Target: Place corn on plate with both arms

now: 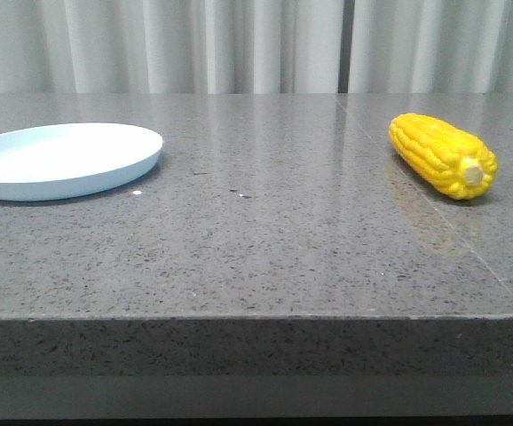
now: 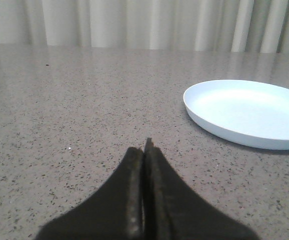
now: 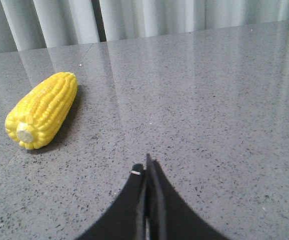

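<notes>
Both grippers, left (image 2: pixel 145 150) and right (image 3: pixel 147 167), hover low over the table (image 1: pixel 265 257) with fingers pressed together, holding nothing. Corn (image 1: pixel 443 154) lies far right, well apart from the plate (image 1: pixel 61 160), whose left edge is cut off; neither arm shows in the front view.

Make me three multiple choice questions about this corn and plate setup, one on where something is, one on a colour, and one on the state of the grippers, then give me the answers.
1. Seen from the front, where does the corn lie?
A. On the plate
B. On the table's right side, far from the plate
C. Touching the plate's rim

2. What colour is the plate?
A. Pale blue-white
B. Red
C. Black

3. What state are the two grippers in?
A. Both wide open
B. Both shut, holding nothing
C. One shut on the corn

Answers:
1. B, since the corn rests on the bare table at right while the plate sits at left.
2. A, the plate is a pale blue-white in both views that show it.
3. B, the left gripper and right gripper each show fingers pressed together with nothing between.
</notes>
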`<state>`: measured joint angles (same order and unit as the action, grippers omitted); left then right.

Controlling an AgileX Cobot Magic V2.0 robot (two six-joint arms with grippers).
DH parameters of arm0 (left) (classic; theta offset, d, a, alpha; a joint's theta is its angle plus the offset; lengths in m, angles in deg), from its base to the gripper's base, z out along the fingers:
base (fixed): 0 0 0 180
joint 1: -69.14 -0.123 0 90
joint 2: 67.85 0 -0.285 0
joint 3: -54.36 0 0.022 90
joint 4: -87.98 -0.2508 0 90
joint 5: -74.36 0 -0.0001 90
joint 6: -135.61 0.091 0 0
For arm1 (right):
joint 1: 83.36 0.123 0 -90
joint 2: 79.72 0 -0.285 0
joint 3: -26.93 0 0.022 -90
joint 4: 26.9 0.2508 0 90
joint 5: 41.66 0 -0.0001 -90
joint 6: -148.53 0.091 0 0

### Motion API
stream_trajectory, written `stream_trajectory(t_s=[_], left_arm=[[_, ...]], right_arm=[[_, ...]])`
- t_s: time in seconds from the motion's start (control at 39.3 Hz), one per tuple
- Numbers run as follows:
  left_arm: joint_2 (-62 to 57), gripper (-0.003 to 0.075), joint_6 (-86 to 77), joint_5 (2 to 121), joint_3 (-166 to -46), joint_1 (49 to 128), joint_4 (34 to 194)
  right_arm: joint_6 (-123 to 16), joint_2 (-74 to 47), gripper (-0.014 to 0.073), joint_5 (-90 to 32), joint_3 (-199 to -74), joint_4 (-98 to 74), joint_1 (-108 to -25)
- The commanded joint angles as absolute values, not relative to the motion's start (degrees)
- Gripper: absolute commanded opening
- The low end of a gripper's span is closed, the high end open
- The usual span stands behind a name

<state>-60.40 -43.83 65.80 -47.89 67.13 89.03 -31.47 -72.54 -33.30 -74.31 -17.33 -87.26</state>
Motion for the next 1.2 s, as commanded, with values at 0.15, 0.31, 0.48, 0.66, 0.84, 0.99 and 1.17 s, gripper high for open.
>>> stream_trajectory(t_s=[0.15, 0.31, 0.48, 0.66, 0.84, 0.99, 1.17], left_arm=[[-61.4, -0.0020, -43.8, 70.3, -46.7, 67.0, 89.6], [-61.4, -0.0020, -43.8, 70.3, -46.7, 67.0, 89.6], [-61.4, -0.0020, -43.8, 73.8, -46.7, 67.0, 88.7], [-61.4, -0.0020, -43.8, 85.7, -47.5, 67.0, 88.7], [-60.9, -0.0020, -43.8, 85.3, -55.4, 67.1, 88.7], [-55.9, -0.0020, -43.8, 72.3, -66.1, 67.1, 88.0], [-44.7, -0.0020, -43.8, 65.0, -74.6, 67.1, 84.3]], right_arm=[[-32.0, -73.5, -0.0069, -37.5, -75.6, -17.3, -87.6], [-32.0, -73.5, -0.0069, -37.6, -75.6, -17.3, -87.6], [-32.0, -73.5, -0.0069, -38.3, -75.6, -17.3, -87.6], [-32.0, -73.5, -0.0069, -39.2, -79.8, -17.3, -87.6], [-32.0, -73.0, -0.0069, -32.9, -89.7, -17.3, -87.6], [-32.0, -67.0, -0.0069, -28.9, -99.1, -17.2, -87.6], [-32.0, -54.8, -0.0068, -25.5, -108.4, -16.8, -87.6]])
